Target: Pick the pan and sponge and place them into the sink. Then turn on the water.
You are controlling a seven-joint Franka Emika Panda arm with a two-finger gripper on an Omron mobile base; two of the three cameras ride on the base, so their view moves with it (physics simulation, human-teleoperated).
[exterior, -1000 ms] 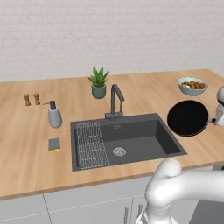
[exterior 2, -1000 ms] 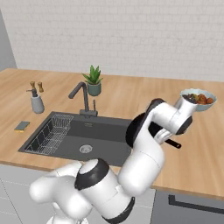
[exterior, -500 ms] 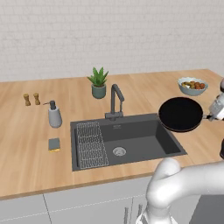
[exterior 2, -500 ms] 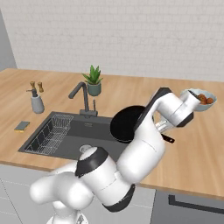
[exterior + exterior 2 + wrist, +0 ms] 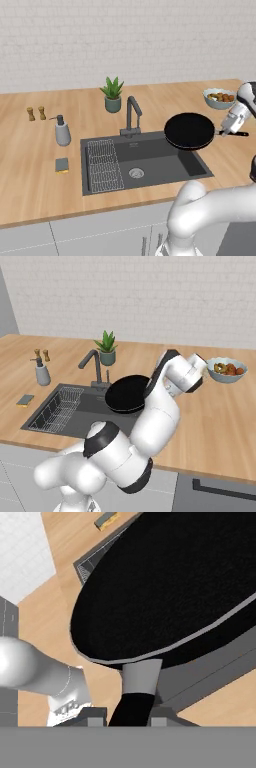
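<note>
Pan (image 5: 189, 131) airborne over the sink's (image 5: 95, 187) right half, gripper (image 5: 229, 131) fingers clamped on its handle; sponge (image 5: 62, 165) on the counter left of the sink.

The pan (image 5: 126, 394) hangs above the right part of the sink (image 5: 75, 406), its black face tilted toward the camera and its right edge hidden behind the white arm. In the sink's left half sits the wire rack (image 5: 56, 408), and the faucet (image 5: 93, 365) rises behind the basin with the potted plant (image 5: 106, 347) just beyond it. The sponge (image 5: 25, 400) lies on the counter (image 5: 220, 421) left of the sink, near the soap dispenser (image 5: 42, 373), while the fruit bowl (image 5: 226, 369) stands far right
</note>
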